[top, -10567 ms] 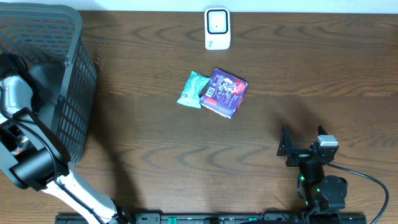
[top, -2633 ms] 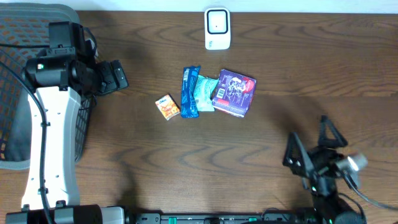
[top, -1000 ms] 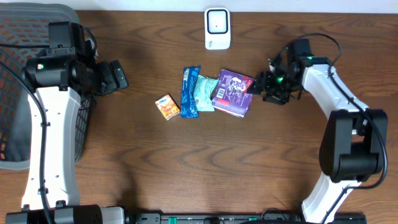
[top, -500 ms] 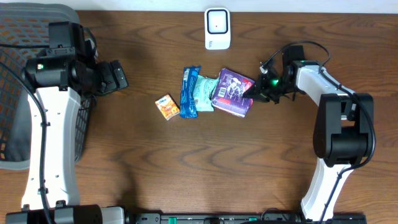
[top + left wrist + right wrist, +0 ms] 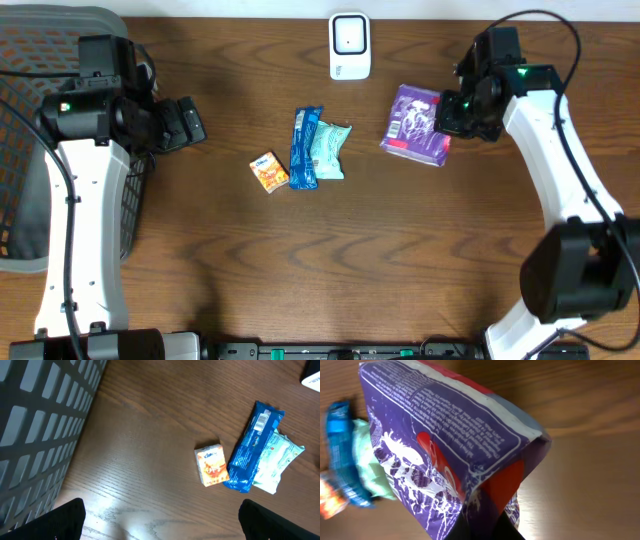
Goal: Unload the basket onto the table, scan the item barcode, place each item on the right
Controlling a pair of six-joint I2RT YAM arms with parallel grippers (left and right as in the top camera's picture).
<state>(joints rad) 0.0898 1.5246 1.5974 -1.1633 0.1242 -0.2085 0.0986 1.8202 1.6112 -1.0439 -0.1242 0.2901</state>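
As the purple packet (image 5: 412, 122) hung by one edge seam in the right gripper (image 5: 455, 112), jaws clamped tight, its printed faces were free to turn. Looked like staging for the scanner (image 5: 349, 45), near, not touching. Apart on the table (image 5: 300, 270) lay the blue wrapper (image 5: 305, 147), green pouch (image 5: 328, 152), orange box (image 5: 269, 171). Beside the basket (image 5: 40, 60) the left gripper (image 5: 185, 123) sat wide open, empty.

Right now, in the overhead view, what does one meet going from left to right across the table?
In order: black basket, left gripper, small orange box, blue bar, white scanner, purple packet. The green packet overlaps its neighbours, so it is left out.
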